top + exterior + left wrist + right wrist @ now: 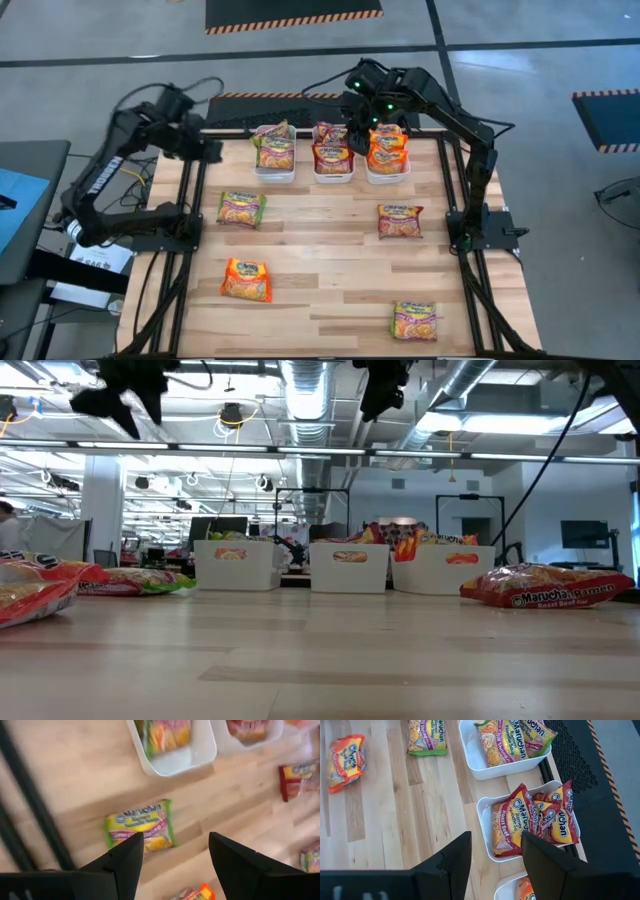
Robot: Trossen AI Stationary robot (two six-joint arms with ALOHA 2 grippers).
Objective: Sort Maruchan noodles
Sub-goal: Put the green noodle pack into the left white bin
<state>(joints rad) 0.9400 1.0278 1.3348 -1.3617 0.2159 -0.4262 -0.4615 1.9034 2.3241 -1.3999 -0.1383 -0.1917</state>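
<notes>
Above glossy flat packets (333, 155) in white bins (333, 176), right end effector (357, 122) gapes, empty.

Three bins in a row along the desk's far edge

Each bin (274, 172) holds Maruchan noodles (332, 157); four loose packets (241, 208) lie spread on the desk (320, 260) nearer the front, two left, two right.
</notes>
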